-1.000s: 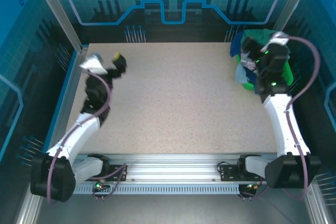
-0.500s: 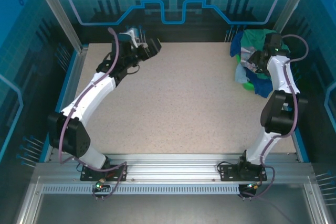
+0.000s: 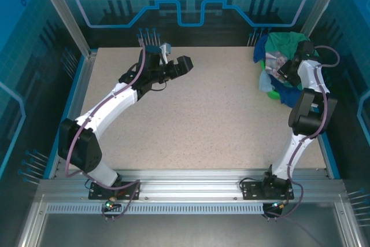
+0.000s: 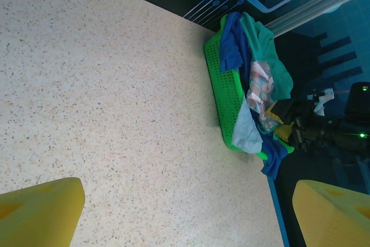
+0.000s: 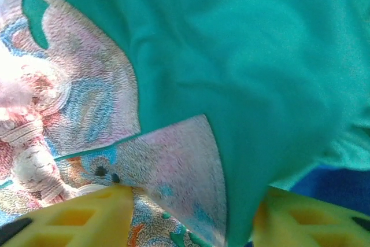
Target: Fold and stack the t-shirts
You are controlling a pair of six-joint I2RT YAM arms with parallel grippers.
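Observation:
The t-shirts lie heaped in a bright green basket [image 3: 268, 95] at the table's far right corner. On top is a teal-green t-shirt [image 5: 243, 56] with a pink-grey print [image 5: 75, 102]; a royal blue one [image 4: 231, 50] and a pale blue one [image 4: 247, 131] hang over the basket's rim. My right gripper [image 5: 193, 201] is down in the heap [image 3: 283, 47], its yellow fingers still closing around the teal-green shirt. My left gripper [image 3: 186, 65] hangs open above the bare table at the far left-centre, well apart from the basket, nothing between its fingers [image 4: 40, 212].
The speckled table [image 3: 196, 120] stretches between both arms. A blue rim [image 4: 277, 206] marks the table's right edge just beside the basket. Dark walls and metal posts close in the back and sides.
My left arm swung from the left edge out toward the far middle of the table, gripper still open. My right arm stretched over the basket and its fingers closed in on the teal-green shirt.

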